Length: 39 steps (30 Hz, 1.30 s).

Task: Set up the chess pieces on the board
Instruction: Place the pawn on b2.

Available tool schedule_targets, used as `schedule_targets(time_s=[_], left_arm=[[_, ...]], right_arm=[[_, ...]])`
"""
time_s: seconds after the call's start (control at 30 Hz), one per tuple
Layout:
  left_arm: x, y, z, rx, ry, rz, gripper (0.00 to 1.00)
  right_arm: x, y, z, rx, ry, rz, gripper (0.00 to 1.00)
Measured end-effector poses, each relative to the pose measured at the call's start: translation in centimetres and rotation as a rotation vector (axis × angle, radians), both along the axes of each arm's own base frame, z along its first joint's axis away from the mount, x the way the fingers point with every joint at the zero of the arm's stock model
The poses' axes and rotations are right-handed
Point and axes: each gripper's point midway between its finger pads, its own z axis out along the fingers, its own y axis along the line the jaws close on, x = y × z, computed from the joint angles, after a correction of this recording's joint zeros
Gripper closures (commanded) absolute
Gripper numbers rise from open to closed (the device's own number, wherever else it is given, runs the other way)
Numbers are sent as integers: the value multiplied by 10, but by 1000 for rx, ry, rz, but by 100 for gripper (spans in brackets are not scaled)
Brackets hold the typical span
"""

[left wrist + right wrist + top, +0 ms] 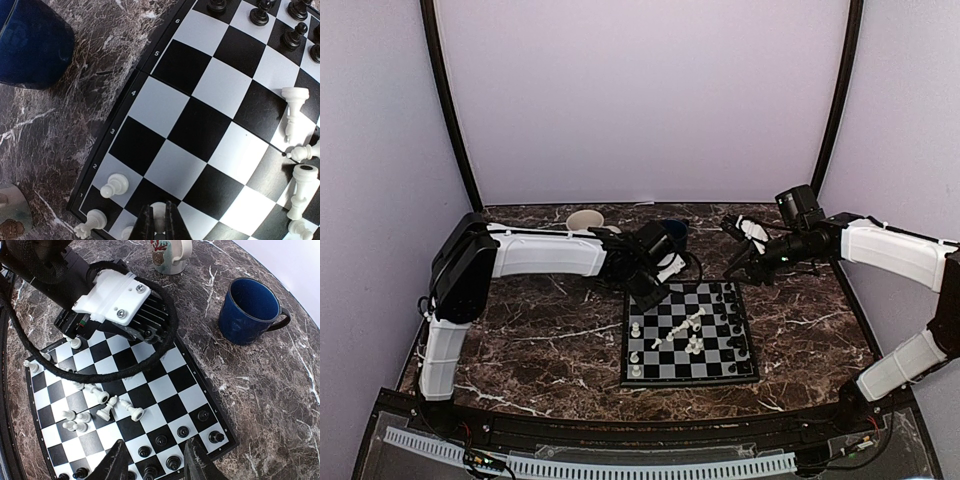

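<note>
My left pincer (159,227) is pinched nearly shut on a white piece (159,212) at the left edge of the board (200,130), mid-bench, to stand it on its home square, I judge. Other white pieces (291,112) lie toppled mid-board. My right pincer (157,462) hangs half open and empty over the black pieces (161,440) along the right edge.

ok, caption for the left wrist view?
Left gripper pinching a white piece over the board corner, toppled white pieces mid-board, blue mug off-board.
</note>
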Motion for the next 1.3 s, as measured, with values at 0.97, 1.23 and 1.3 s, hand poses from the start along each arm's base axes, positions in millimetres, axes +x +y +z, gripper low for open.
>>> schedule_targets(time_s=[0.97, 1.23, 1.3], left_arm=[[1, 2, 0, 16, -3, 10, 77], [3, -10, 21, -21, -19, -3, 74], [-6, -17, 23, -39, -2, -27, 74]], right_arm=[[0, 0, 0, 2, 2, 3, 60], [-1, 1, 0, 5, 3, 5, 60], [-1, 1, 1, 6, 3, 7, 60]])
